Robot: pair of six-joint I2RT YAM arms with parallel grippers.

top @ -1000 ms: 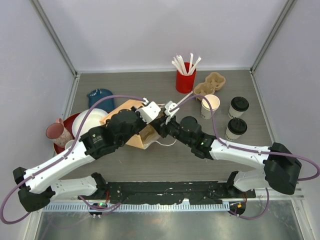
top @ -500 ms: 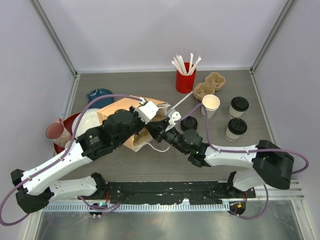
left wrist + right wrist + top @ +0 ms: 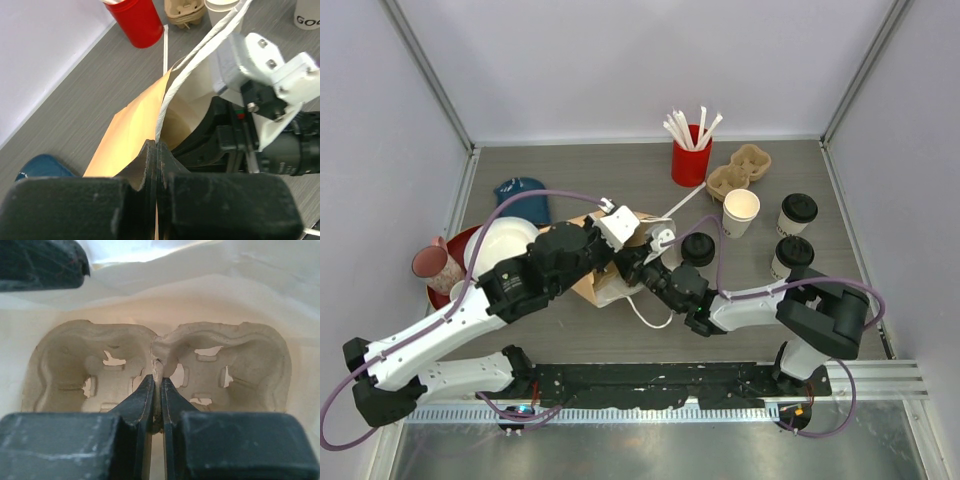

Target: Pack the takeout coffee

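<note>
The takeout coffee, two white cups with black lids (image 3: 798, 212) (image 3: 790, 256), stands at the right of the table, away from both grippers. A brown paper bag (image 3: 588, 290) lies on its side mid-table. My left gripper (image 3: 157, 146) is shut on the bag's white cord handle (image 3: 175, 85) at the rim, keeping the mouth open. Inside the bag, my right gripper (image 3: 157, 380) is shut on the middle ridge of a pulp cup carrier (image 3: 90, 365). In the top view the right gripper's fingers are hidden in the bag.
A lidless white cup (image 3: 740, 212), a stack of black lids (image 3: 698, 248), a second pulp carrier (image 3: 740, 168) and a red cup of stirrers (image 3: 690, 160) stand behind the bag. Left are a blue object (image 3: 520, 195), a white plate (image 3: 500, 245) and a pink cup (image 3: 432, 265).
My right arm has pushed left and nearer, carrying the cup carrier deeper into the bag. The bag has shifted toward the near edge. The left gripper keeps its hold.
</note>
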